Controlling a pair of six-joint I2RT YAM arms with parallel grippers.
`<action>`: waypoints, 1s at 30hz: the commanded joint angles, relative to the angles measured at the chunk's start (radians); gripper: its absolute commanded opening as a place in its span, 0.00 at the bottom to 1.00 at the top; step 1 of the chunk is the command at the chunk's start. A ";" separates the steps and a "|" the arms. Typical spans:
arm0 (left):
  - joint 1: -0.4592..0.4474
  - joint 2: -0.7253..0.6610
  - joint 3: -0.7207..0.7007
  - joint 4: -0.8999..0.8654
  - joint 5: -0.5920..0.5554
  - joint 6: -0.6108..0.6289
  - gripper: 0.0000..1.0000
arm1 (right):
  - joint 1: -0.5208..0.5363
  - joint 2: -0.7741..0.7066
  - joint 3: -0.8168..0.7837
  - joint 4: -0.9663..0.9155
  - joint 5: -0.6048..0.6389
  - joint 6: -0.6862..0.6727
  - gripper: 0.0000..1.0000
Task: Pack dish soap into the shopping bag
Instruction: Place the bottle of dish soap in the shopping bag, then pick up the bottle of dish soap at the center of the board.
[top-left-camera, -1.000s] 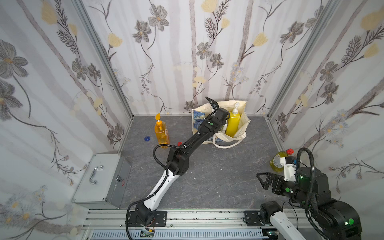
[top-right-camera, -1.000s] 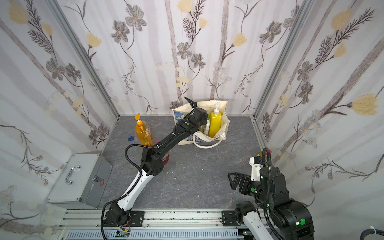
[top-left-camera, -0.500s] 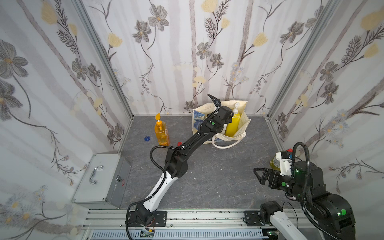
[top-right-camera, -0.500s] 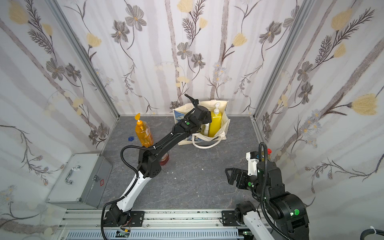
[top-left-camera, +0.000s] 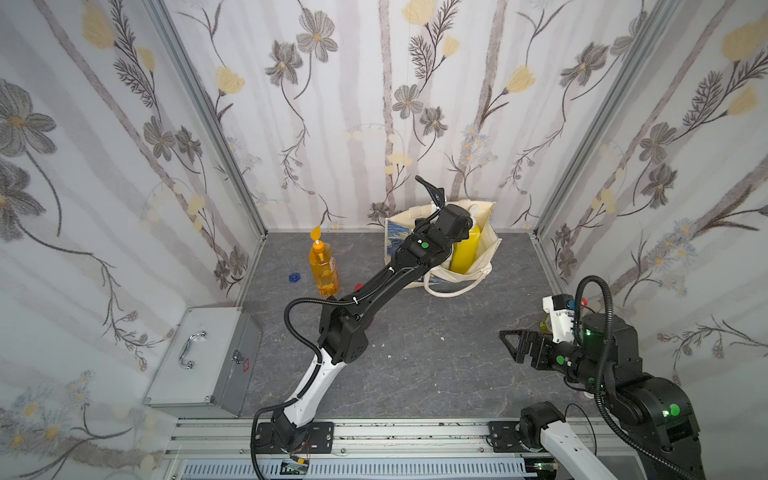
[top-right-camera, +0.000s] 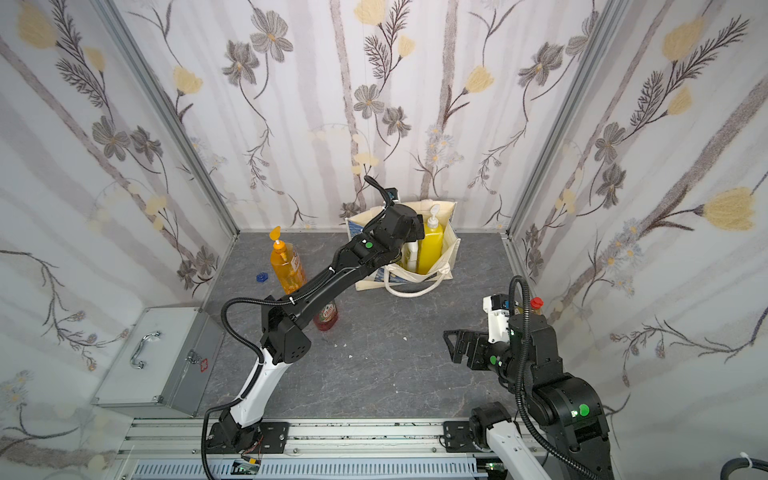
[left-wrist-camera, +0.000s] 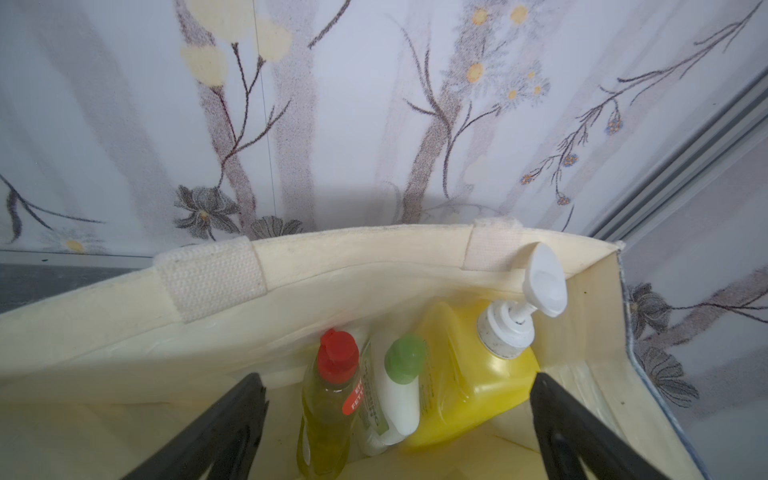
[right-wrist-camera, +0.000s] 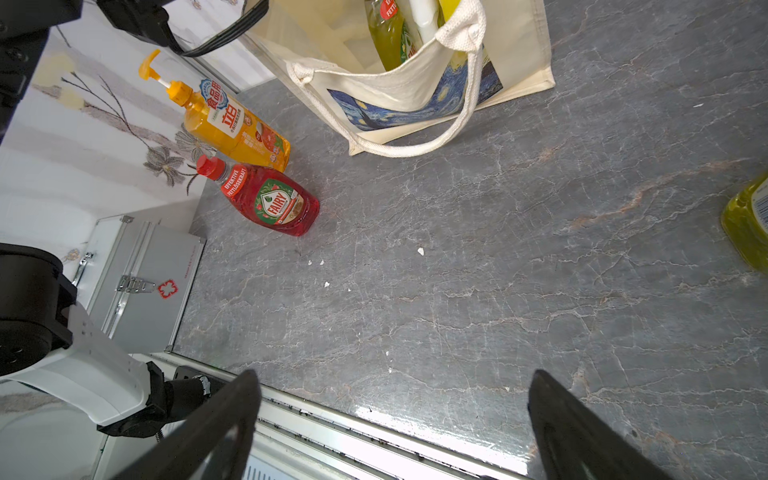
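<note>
The shopping bag (top-left-camera: 484, 253) (top-right-camera: 452, 249) stands open at the back wall. Inside it stand a yellow pump bottle (left-wrist-camera: 469, 374), a white green-capped bottle (left-wrist-camera: 401, 386) and a yellow-green red-capped bottle (left-wrist-camera: 328, 403). My left gripper (left-wrist-camera: 397, 384) hangs open just above them, touching none. On the floor left of the bag stand an orange pump bottle (top-left-camera: 323, 270) (right-wrist-camera: 232, 124) and a red bottle (top-right-camera: 326, 318) (right-wrist-camera: 274, 201). Another yellow-green bottle (right-wrist-camera: 748, 220) stands at the right wall, mostly hidden behind my right arm. My right gripper (top-left-camera: 509, 345) (right-wrist-camera: 392, 386) is open and empty, high at the front right.
A grey metal case (top-left-camera: 199, 361) (right-wrist-camera: 141, 282) with a handle sits at the front left. A small blue cap (top-left-camera: 294, 276) lies by the left wall. The bag's handle (right-wrist-camera: 415, 145) droops onto the floor. The arms' rail (top-left-camera: 415, 432) runs along the front edge.
My left wrist has risen a little over the bag. My right arm has shifted slightly leftwards, its gripper still open.
</note>
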 joint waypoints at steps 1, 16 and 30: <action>-0.019 -0.052 -0.011 0.034 -0.033 0.075 1.00 | 0.000 0.014 0.002 0.087 -0.047 -0.013 1.00; -0.001 -0.383 -0.197 -0.302 0.024 0.046 1.00 | -0.001 0.028 -0.039 0.275 0.024 0.010 1.00; 0.241 -0.812 -0.599 -0.511 0.327 0.018 1.00 | -0.001 0.187 -0.050 0.482 -0.029 0.160 1.00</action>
